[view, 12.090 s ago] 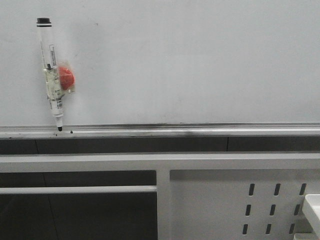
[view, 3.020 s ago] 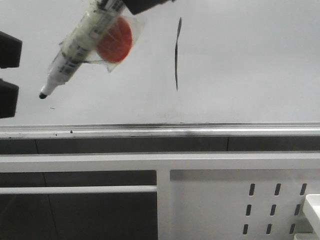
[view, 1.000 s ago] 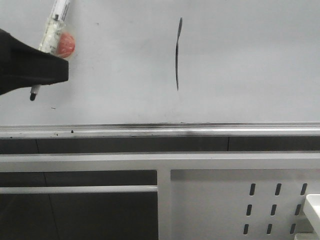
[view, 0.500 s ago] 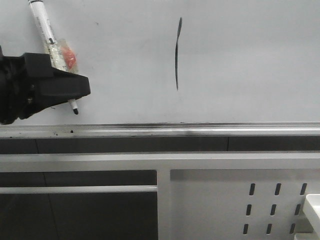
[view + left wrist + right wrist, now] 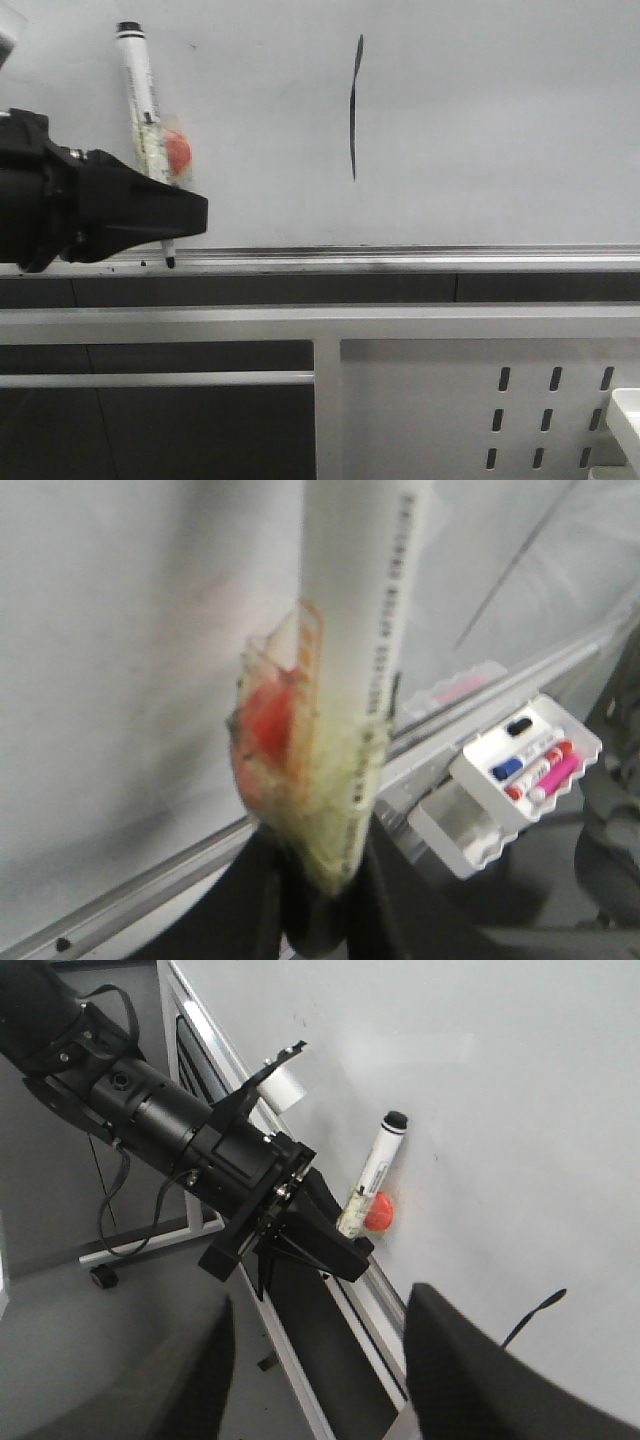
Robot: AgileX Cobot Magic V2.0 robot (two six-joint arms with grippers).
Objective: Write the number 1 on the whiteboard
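The whiteboard (image 5: 480,120) fills the upper front view, with its silver rail (image 5: 400,262) below. The number 1 (image 5: 353,105) is a thin black stroke at the upper middle; its end also shows in the right wrist view (image 5: 535,1315). My left gripper (image 5: 185,218) is shut on the marker pen (image 5: 140,100), which stands nearly upright with its tip on the rail at the left. A red magnet (image 5: 177,150) is taped to the pen. The left wrist view shows the pen (image 5: 355,630) between the fingers (image 5: 250,910). My right gripper (image 5: 320,1390) is open and empty, away from the board.
A white perforated frame panel (image 5: 480,400) lies below the rail. A white tray corner (image 5: 625,420) shows at the lower right. A tray with several coloured markers (image 5: 525,765) hangs by the rail. A wheeled stand base (image 5: 100,1275) sits on the floor.
My left gripper has moved right and down with the marker pen. The pen has swung upright and its tip has come down onto the rail. The stroke is unchanged.
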